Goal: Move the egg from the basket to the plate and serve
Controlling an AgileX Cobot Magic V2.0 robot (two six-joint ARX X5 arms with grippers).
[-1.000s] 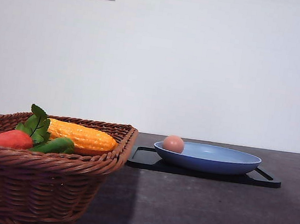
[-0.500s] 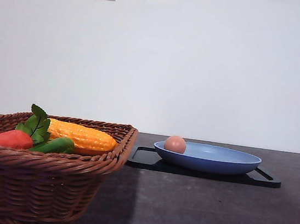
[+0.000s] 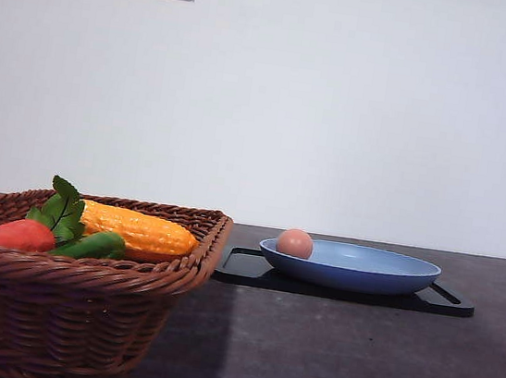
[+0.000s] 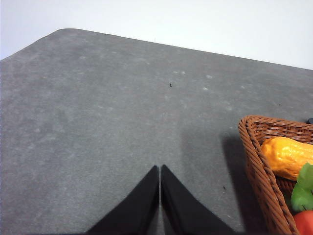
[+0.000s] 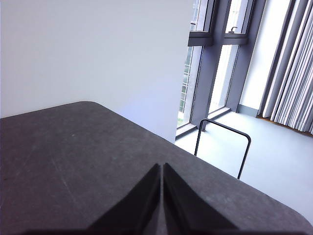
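Claws clenched and empty, left claw (image 4: 160,169) hovers over bare desk (image 4: 98,122) beside the basket (image 4: 259,166); right claw (image 5: 162,167) likewise. Egg (image 3: 294,243) rests at the plate's (image 3: 381,276) 9 o'clock rim, apparently awaiting serving.

Open above plate (image 3: 364,267); basket (image 3: 78,315) probably blocks left.

Left hand (image 4: 160,169) matte black, tapered fingers; right hand (image 5: 162,167) identical.
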